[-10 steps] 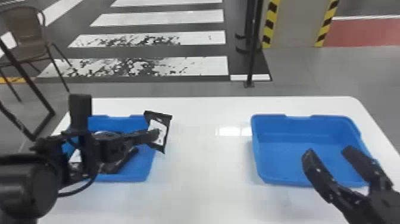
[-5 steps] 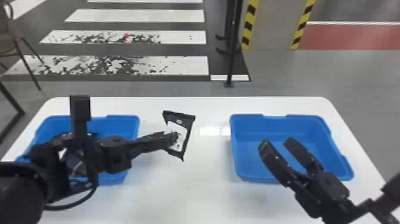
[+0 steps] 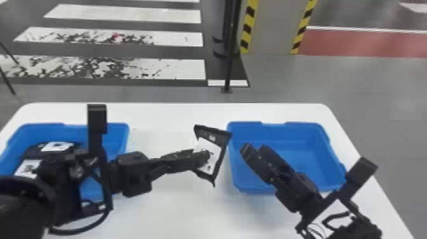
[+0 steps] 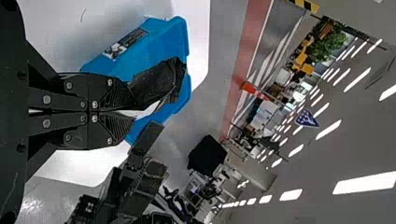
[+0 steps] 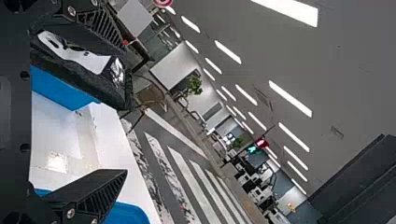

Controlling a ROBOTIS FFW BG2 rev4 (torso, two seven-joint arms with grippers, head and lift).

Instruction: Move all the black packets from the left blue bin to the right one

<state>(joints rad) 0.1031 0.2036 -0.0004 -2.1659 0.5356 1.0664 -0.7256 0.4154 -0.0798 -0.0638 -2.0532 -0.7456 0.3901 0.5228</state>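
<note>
**Black Packet, Pinched in Left Gripper Between Two Blue Bins**

Item 1: black packet (image 3: 213, 144) with a white label. I am holding it tilted above the tabletop (image 3: 178, 209), between the bins and near the right one's side. Its edges are spreading free past the fingertips, presumably leaving the other gripper something to take.

Item 2: left gripper (image 3: 203, 156), closed on the packet. My fingers are pressing flat across it, reaching onto the label; that firm pinch is likely serving to keep a limp packet from folding or slipping.

Item 3: right gripper (image 3: 255, 148), open. I am holding its fingers wide apart above the near left part of the right blue bin (image 3: 305, 159), pointing toward the packet. I am judging this a handover pose: the left arm is covering the pick side, the right arm the drop side. A poor meeting of the two could be risking a drop onto the rim.

Item 4: remaining black packets (image 3: 57, 146), at least two labels showing. They are lying in the left blue bin (image 3: 117, 139), partly hidden behind my left arm, and are awaiting transfer, so the job is looking far from finished.
</note>
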